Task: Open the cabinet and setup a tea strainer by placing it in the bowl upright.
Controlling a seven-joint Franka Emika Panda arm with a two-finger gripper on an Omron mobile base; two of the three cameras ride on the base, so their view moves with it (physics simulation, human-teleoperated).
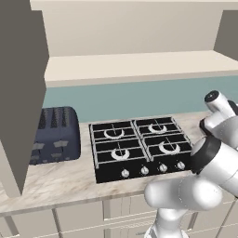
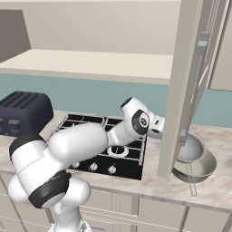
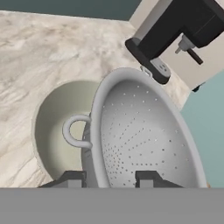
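Beside the hob (image 2: 106, 147), an open cabinet door (image 2: 181, 86) screens the gripper (image 3: 109, 178). One toaster (image 2: 22, 113), one bowl (image 2: 199, 168). Fingers stand open around the rim of the one tea strainer (image 3: 144, 135), leaning on the bowl

Open cabinet (image 1: 21, 93) door stands at the left edge, seen edge-on, dark grey-brown face turned toward the stove. Pale cabinet interior shelf runs across the top of the frame. Teal wall strip below it. Marbled bench (image 1: 60, 181) carries a dark blue four-slot toaster (image 1: 53, 135) at left, partly behind the door. Black four-burner stove (image 1: 139, 146) sits just right of the toaster, a row of silver knobs along its front edge. White robot arm (image 1: 200, 181) rises at lower right, bending off the right edge. Cream drawer fronts (image 1: 83, 218) below the bench.
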